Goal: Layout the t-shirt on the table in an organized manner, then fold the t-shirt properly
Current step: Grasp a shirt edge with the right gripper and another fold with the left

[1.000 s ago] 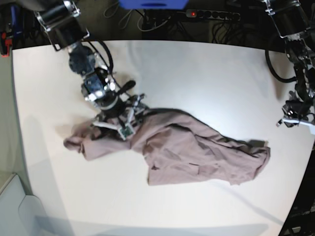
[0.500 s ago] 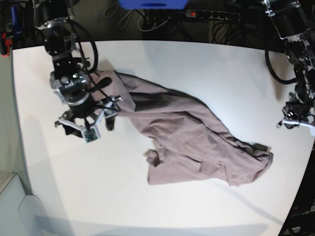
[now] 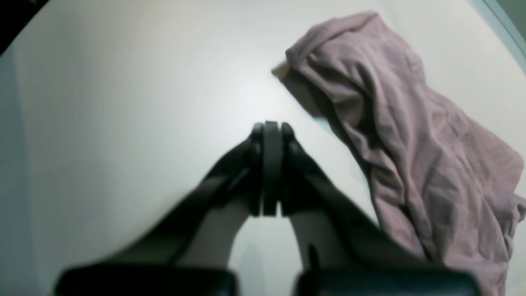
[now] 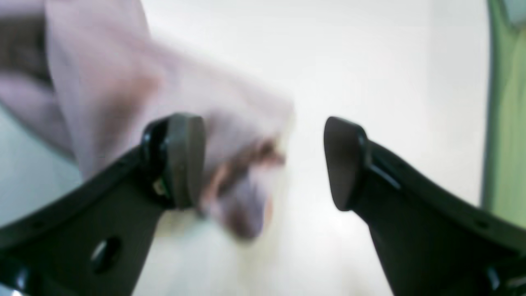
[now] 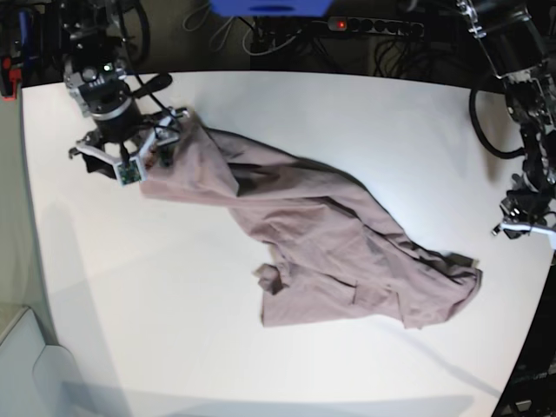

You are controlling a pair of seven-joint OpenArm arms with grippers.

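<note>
Your right hand (image 5: 122, 148) is at the far corner of the desk (image 5: 347, 113), its two fingers spread wide, with the upper end of the t-shirt (image 5: 321, 243) just beside one finger; the wrist view is blurred, so you cannot tell if cloth touches it. Your left hand (image 3: 267, 135) hangs at the opposite desk edge, fingers pressed together, holding nothing. The t-shirt lies crumpled and diagonal across the desk; its sleeves and neck are hard to make out.
</note>
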